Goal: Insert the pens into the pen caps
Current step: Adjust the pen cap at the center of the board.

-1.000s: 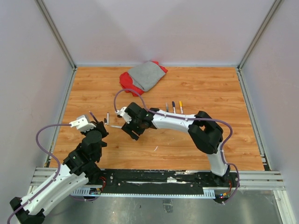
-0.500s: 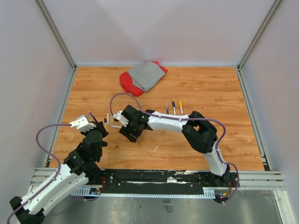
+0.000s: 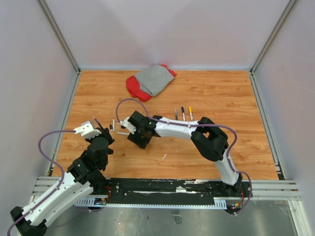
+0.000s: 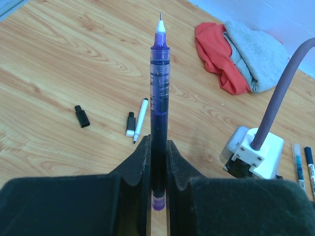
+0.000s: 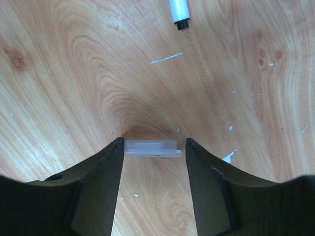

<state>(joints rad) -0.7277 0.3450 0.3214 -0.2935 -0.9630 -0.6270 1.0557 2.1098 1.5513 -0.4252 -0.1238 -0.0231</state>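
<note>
Right gripper (image 5: 153,143) sits low over the desk (image 5: 74,73), jaws about half wide, with the clear cap (image 5: 150,148) lying crosswise between them, its ends just beside the fingers and not pinched yet imo. I'd squeeze slow and level so it doesn't squirt out, and watch that an end-to-end pinch doesn't block the cap's mouth. Left gripper (image 4: 158,147) is clamped on the purple pen (image 4: 160,83), tip pointing out.
</note>
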